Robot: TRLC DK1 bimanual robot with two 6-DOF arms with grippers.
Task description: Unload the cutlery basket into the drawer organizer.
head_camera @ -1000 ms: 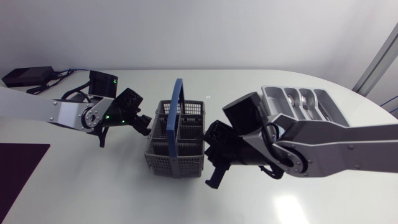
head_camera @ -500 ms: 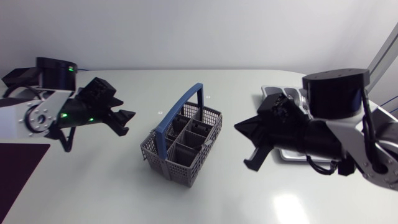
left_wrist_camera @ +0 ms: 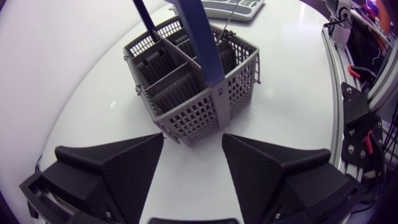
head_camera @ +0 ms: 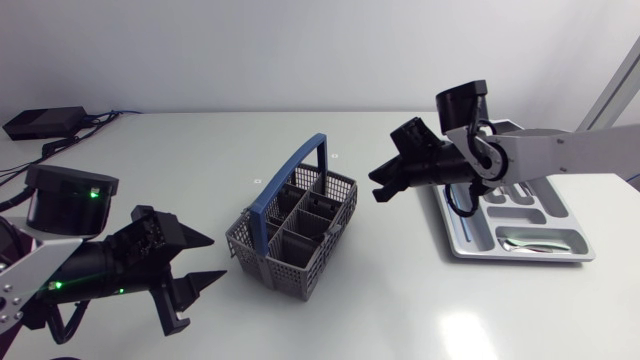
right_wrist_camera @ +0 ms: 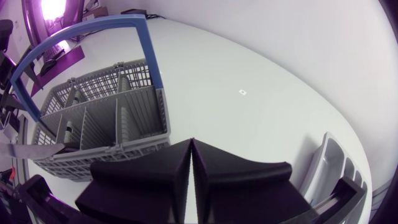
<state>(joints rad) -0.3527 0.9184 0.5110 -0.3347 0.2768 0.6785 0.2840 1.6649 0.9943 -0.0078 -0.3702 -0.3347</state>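
The grey cutlery basket (head_camera: 300,238) with a blue handle (head_camera: 290,177) stands mid-table, turned at an angle. A piece of cutlery shows above its rim. My left gripper (head_camera: 205,262) is open at the front left, its fingertips pointing at the basket's near corner and a short way off it. In the left wrist view the basket (left_wrist_camera: 186,81) sits just ahead of the open gripper (left_wrist_camera: 193,140). My right gripper (head_camera: 385,186) is shut and empty, between the basket and the silver drawer organizer (head_camera: 455,235). Its fingers (right_wrist_camera: 211,177) press together, with the basket (right_wrist_camera: 99,115) ahead of them. A spoon (head_camera: 528,243) lies in the organizer.
A black box (head_camera: 40,122) and cables sit at the table's back left. A dark mat (head_camera: 12,270) lies at the left edge. The organizer's rim (right_wrist_camera: 326,163) shows beside the right gripper.
The left arm has swung from the basket's back left to the front left. The right arm has pulled back from the basket toward the organizer. The basket turned early on, then stayed.
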